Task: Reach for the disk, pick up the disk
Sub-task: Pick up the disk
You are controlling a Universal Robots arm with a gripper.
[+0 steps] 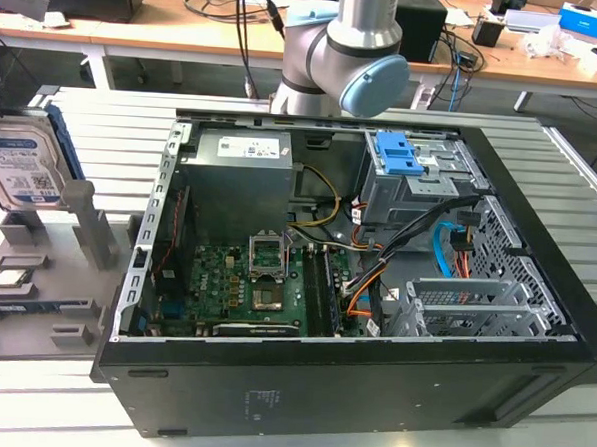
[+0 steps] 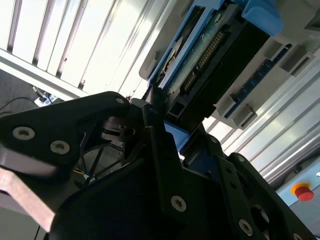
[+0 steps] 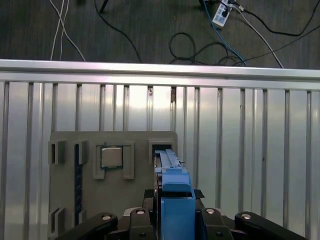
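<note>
Disk [image 1: 23, 164] is held upright by the gripper just above the gray holder [image 1: 69, 302] at the exterior view's left. In the first wrist view we see it edge-on, inside the gripper [image 3: 174, 222]. The gripper is about half open; its base is cut off.

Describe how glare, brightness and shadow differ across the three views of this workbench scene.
Second wrist view: the slatted table blows out to white glare, leaving the disk darker against it. First wrist view: light streaks along the table's slats near the grey holder; the floor beyond is dark. Exterior view: even light; the computer case shades its own interior.
</note>
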